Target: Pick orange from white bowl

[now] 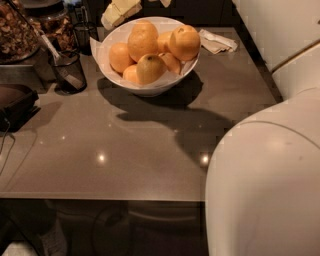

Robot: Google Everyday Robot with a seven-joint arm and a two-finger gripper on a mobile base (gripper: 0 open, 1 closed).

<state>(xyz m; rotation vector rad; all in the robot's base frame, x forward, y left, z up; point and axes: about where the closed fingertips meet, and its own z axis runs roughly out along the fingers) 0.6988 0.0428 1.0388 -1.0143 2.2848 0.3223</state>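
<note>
The gripper (121, 12) is open. Hanging at the far edge, just beyond the far-left rim of the bowl (150, 90), clear of the fruit. Orange (143, 40) atop the pile in the bowl, just near of the gripper. Arm (265, 190) filling near right.

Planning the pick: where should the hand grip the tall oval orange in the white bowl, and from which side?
I'd grip the orange across its narrower middle, coming from above. It stands highest in the white bowl, with other fruit crowding its lower sides. The hand hovers just beyond the bowl's far-left rim.
</note>
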